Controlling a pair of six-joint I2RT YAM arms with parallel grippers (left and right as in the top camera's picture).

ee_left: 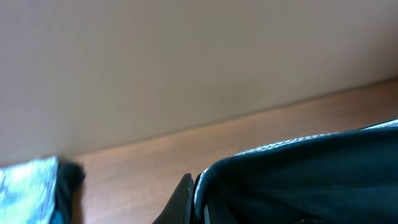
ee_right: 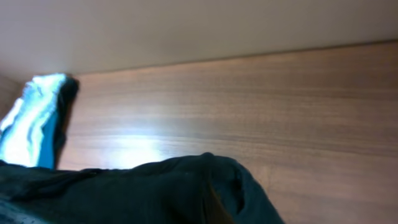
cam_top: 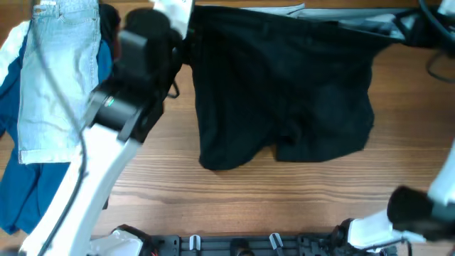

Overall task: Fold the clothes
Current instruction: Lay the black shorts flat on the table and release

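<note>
Pinched shut with the left gripper [ee_left: 194, 202] on a waistband corner of the black shorts [cam_top: 284, 92], pale lining showing at the jaws, and seemingly shut likewise with the right gripper [ee_right: 214, 205] on the opposite corner. Held spread over the middle of the table [cam_top: 284, 203], waistband at the far edge and legs trailing toward the robot, just beside the denim shorts [cam_top: 57, 78] and deep-blue garment [cam_top: 28, 192] at the left; probably the spreading-out step, no fold made yet. Next, likely to call for laying the waistband down flat, then regripping to bring one leg over the other without bunching the thin cloth.
</note>
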